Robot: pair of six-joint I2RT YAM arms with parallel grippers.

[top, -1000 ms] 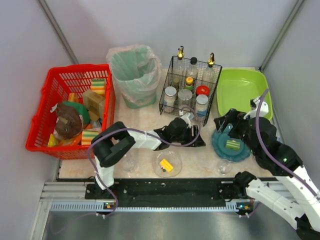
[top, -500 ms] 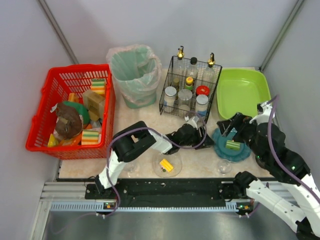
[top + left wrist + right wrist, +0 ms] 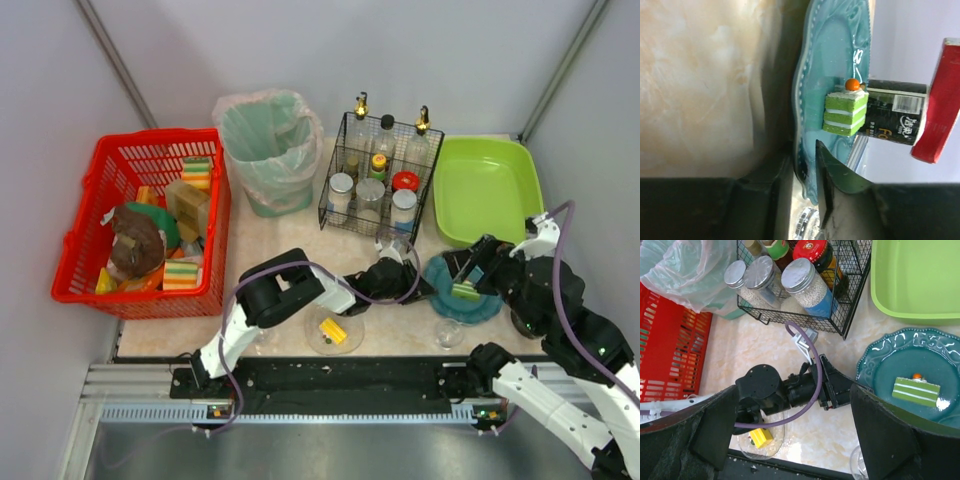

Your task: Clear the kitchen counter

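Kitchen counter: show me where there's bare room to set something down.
Bare kitchen counter lies between the red basket, the bin and the wire rack. The green tub is empty too. Crowded around the glass bowl and teal plate.

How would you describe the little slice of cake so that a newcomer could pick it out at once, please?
On the counter, find the lime-green tub in the far right corner; just in front of it lies a scalloped teal plate. The cake sits on that plate: green with white layers and an orange ball on top, unlike the plain yellow block in the glass bowl.
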